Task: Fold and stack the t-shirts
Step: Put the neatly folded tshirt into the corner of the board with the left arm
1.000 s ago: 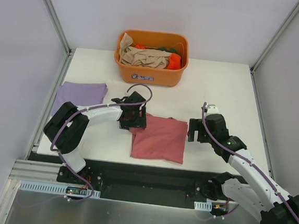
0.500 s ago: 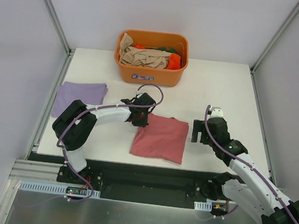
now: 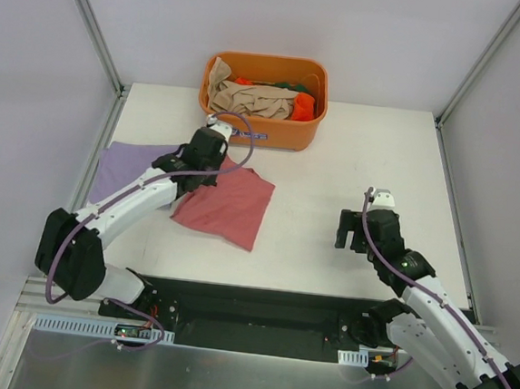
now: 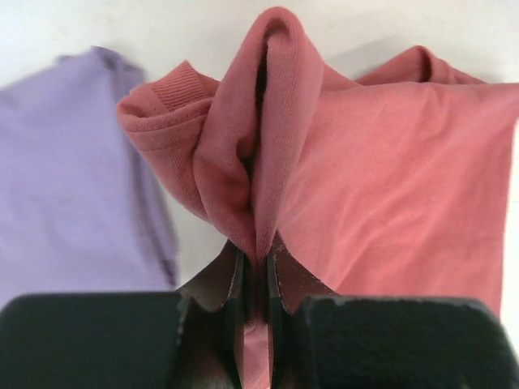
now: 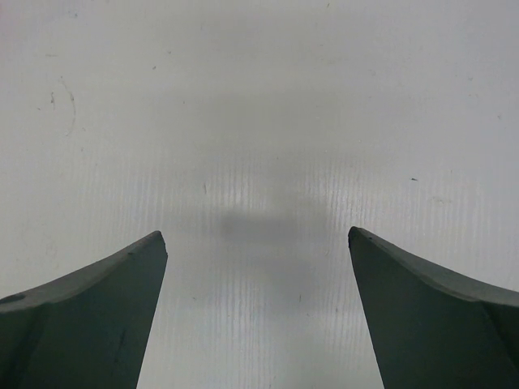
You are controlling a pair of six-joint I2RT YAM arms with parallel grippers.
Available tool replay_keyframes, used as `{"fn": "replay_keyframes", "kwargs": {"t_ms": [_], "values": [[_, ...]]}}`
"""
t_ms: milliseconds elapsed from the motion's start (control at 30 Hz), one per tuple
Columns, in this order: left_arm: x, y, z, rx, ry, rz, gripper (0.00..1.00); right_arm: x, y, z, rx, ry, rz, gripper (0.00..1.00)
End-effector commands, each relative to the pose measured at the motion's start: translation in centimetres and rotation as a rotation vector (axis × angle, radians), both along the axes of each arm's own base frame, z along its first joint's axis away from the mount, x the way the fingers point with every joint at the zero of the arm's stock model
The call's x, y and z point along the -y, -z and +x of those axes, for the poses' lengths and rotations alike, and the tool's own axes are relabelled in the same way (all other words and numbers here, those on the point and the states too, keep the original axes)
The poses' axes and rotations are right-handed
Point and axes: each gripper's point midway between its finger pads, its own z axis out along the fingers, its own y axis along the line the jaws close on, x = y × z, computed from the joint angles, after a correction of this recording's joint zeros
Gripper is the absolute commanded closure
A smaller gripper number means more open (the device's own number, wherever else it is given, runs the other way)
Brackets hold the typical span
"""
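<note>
A folded rose-red t-shirt (image 3: 227,205) hangs from my left gripper (image 3: 215,161), which is shut on a bunched fold of its upper edge (image 4: 258,243). The shirt (image 4: 389,186) trails down and right over the table. A folded lavender t-shirt (image 3: 126,163) lies flat at the left edge, just left of the red one; it shows in the left wrist view too (image 4: 73,170). More t-shirts, beige (image 3: 250,98), orange and green, are heaped in the tub. My right gripper (image 3: 359,230) is open over bare table (image 5: 258,235), nothing between its fingers.
The rigid orange plastic tub (image 3: 261,129) stands at the back centre, right behind my left gripper. Metal frame posts rise at both back corners. White table (image 3: 354,157) lies between the red shirt and the right arm.
My left gripper shut on the red shirt's edge and dragged it left and back toward the lavender shirt. The right arm barely moved.
</note>
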Motion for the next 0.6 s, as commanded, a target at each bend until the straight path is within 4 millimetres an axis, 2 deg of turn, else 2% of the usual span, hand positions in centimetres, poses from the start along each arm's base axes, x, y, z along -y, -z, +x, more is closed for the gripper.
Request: {"fn": "replay_keyframes", "kwargs": {"t_ms": [0, 167, 367, 567], "values": [[-4.0, -3.0, 0.6, 0.079, 0.087, 0.136, 1.0, 0.4, -1.0, 0.7, 0.055, 0.046, 0.018, 0.04], [-7.7, -4.7, 1.2, 0.12, 0.102, 0.265, 1.0, 0.6, -1.0, 0.7, 0.061, 0.055, 0.02, 0.04], [-11.7, -7.4, 2.1, 0.147, 0.06, 0.261, 1.0, 0.5, -1.0, 0.7, 0.056, 0.058, 0.018, 0.04], [-13.3, -9.6, 2.7, 0.166, 0.054, 0.3, 1.0, 0.6, -0.9, 0.8, 0.05, 0.063, 0.014, 0.04]]}}
